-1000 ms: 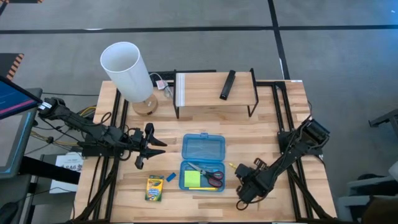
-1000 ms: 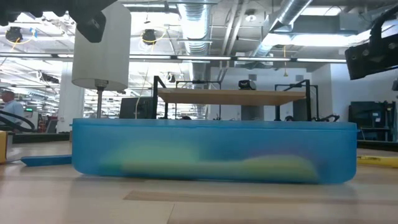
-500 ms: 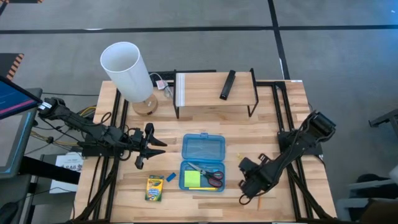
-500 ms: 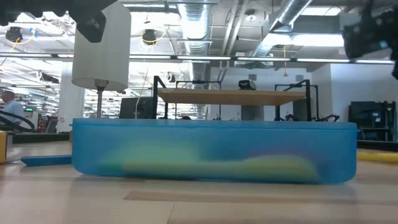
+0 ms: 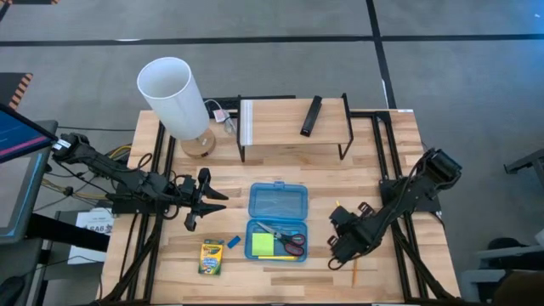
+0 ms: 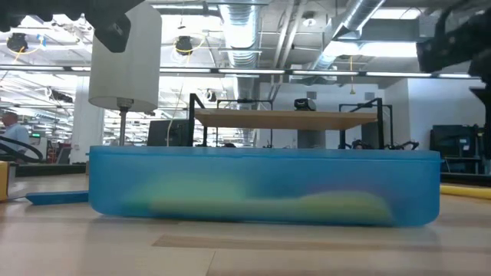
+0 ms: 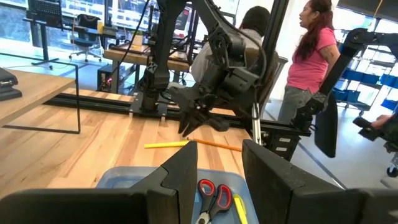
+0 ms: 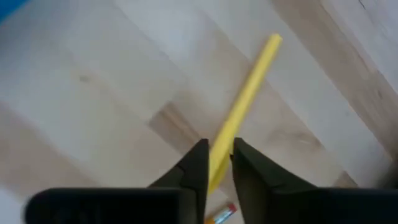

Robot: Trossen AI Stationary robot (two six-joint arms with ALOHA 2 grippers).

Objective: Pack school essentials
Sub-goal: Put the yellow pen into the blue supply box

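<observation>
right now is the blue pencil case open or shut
Open: the blue pencil case has its lid flipped back, with scissors and sticky-note pad showing inside.

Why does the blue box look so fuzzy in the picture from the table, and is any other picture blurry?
Low view: the blue box is made of cloudy, see-through plastic, so its contents show as yellow-green smears. Right wrist view: the yellow stick and wood are soft too. High view: sharp, evenly lit. Left wrist view: the room behind is clear.
</observation>
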